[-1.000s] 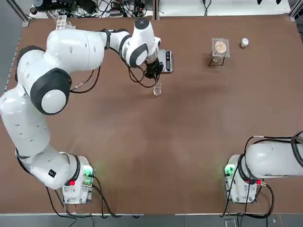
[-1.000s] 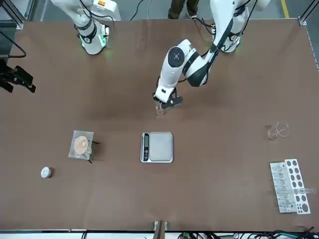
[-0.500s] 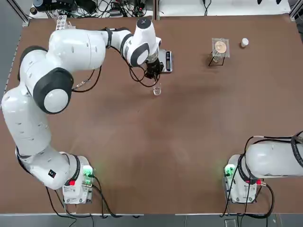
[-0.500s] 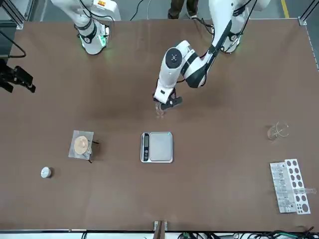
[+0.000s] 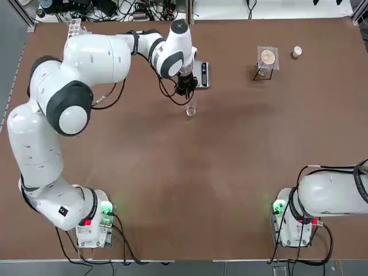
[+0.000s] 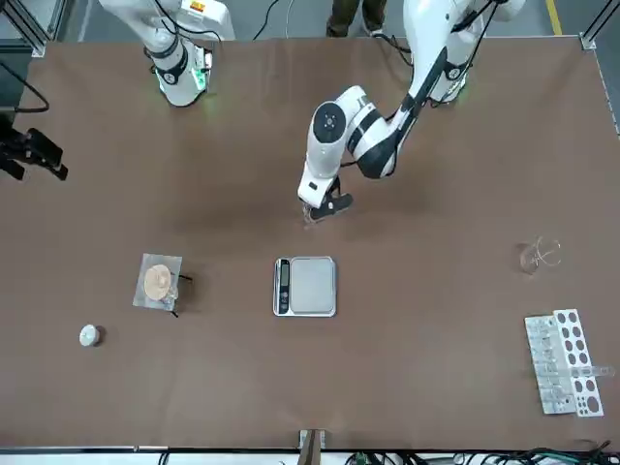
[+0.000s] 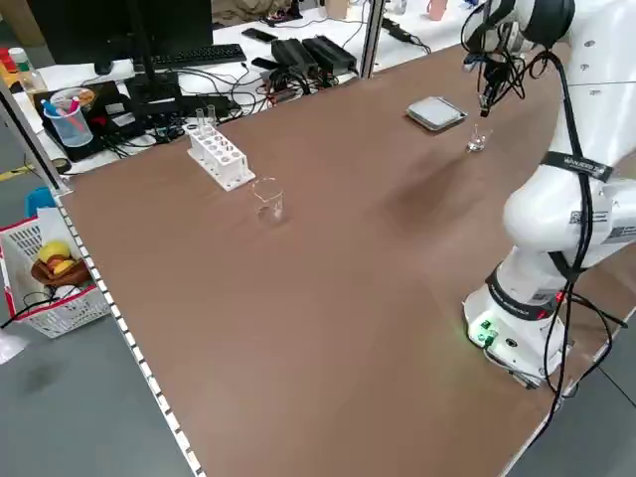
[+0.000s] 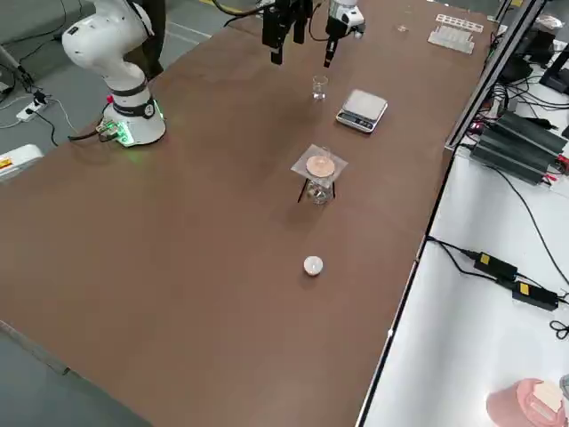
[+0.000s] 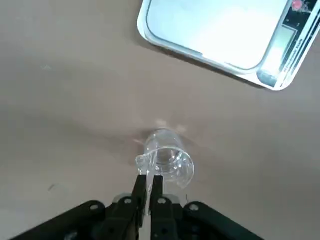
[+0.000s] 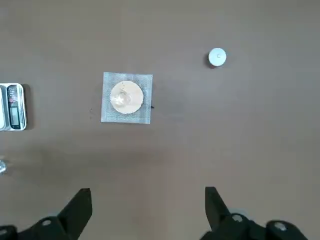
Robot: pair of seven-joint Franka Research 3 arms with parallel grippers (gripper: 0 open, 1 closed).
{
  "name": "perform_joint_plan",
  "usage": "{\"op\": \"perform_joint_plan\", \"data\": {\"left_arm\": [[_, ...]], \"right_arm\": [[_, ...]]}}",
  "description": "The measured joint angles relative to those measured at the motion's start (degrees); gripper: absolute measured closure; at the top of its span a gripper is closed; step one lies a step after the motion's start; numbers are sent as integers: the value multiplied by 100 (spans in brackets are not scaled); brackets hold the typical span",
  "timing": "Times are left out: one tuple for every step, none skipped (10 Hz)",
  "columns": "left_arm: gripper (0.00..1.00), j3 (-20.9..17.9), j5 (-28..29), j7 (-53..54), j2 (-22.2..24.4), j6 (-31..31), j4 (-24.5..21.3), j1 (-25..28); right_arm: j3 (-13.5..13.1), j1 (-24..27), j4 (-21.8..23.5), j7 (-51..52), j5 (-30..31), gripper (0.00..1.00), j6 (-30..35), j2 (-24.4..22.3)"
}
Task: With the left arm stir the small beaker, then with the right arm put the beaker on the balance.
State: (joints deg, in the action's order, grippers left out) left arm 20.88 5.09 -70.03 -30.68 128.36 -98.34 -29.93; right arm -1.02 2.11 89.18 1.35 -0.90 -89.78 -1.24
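Fingers, left: the left gripper [image 9: 148, 187] hung just above the small beaker [image 5: 191, 109], its fingers [image 9: 139, 186] pressed together on a thin clear glass rod [image 9: 146, 175] whose lower end reached the beaker's rim.
Left arm: the left arm [image 5: 86, 63] stretched far over the desk [image 5: 230, 149], wrist bent down over the beaker.
Small beaker: upright on the desk, just on the robot's side of the balance [image 5: 200, 73] and apart from it.
Balance: flat on the desk, its silvery plate bare.
Far items: a mesh-topped stand [image 5: 267, 60] and a small white cap [image 5: 296, 52] lay well apart to the right.
Fingers, right: the right gripper [image 10: 147, 210] was spread wide and held nothing, parked high on the right arm [image 5: 328, 195] near its base.
Progress: the stirring step looked in hand or about to start; moving the beaker onto the balance was not yet done.
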Motion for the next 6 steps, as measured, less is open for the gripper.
{"op": "perform_joint_plan", "data": {"left_arm": [[93, 5, 0, -55, 0, -2, 17, -15], [93, 6, 0, -96, 0, -4, 33, -17], [93, 5, 0, -129, 0, -5, 51, -13], [93, 2, -1, -240, 0, -5, 78, -3], [93, -2, -1, -332, 0, -5, 104, 14], [93, -8, -1, -354, -1, -7, 115, 29]], "right_arm": [[0, 2, 0, 0, 0, 0, 0, 0], [0, 2, 0, 0, 0, 0, 0, 0], [0, 2, 0, 0, 0, 0, 0, 0], [0, 2, 0, 0, 0, 0, 0, 0], [0, 2, 0, 0, 0, 0, 0, 0], [0, 3, -1, 0, 0, 0, 15, 0]]}}
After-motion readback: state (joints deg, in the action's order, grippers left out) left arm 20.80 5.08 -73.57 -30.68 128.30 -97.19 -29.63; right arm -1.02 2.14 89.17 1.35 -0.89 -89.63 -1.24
